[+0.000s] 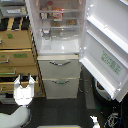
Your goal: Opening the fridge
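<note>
One upper door (106, 47) of fridge (59, 50) already swung wide toward exterior view's right, shelves (59, 22) with food exposed; task looks essentially done. Two lower drawers (60, 74) shut, curved handles facing out. Fridge stands up and right of gripper (24, 80). Gripper white, fingers spread wide, holding nothing, just beside tan drawer cabinet (17, 57), apart from fridge.

Risks, judged:
- arm swinging up clips cabinet edge or lower drawer handle
- unheld door drifts back
- door edge hits clutter on floor (107, 120) at right

The fridge (60, 55) stands open, door (105, 45) swung wide, 2 drawers shut.
</note>
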Robot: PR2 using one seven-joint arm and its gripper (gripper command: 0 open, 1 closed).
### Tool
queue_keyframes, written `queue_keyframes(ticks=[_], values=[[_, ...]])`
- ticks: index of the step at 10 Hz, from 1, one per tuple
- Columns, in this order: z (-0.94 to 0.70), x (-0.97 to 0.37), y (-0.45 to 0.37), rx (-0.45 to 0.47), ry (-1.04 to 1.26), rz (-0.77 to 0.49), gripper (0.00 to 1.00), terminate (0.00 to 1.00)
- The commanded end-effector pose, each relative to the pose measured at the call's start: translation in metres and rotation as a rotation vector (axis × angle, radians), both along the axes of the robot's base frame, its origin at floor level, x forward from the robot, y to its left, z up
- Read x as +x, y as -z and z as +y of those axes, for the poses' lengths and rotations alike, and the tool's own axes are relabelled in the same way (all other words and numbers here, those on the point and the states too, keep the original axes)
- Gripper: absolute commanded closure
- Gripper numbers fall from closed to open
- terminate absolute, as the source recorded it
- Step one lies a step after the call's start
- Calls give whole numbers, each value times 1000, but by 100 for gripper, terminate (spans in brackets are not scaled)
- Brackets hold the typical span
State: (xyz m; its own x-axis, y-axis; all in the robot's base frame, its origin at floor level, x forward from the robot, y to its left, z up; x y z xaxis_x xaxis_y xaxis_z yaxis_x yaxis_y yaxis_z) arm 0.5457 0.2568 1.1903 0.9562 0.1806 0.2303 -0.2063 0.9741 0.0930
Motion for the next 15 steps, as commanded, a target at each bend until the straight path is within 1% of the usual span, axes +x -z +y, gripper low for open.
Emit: queue_keyframes(ticks=[1, 3, 4, 5, 9, 15], values=[[260, -133, 188, 15, -32, 37, 0, 0], [267, -137, 202, -1, -49, 18, 0, 0], [256, -139, 209, 22, -18, 10, 0, 0], [222, -138, 224, 52, 70, -6, 0, 0], [179, -122, 231, -18, 127, -24, 0, 0], [156, -107, 232, -20, 175, -26, 0, 0]])
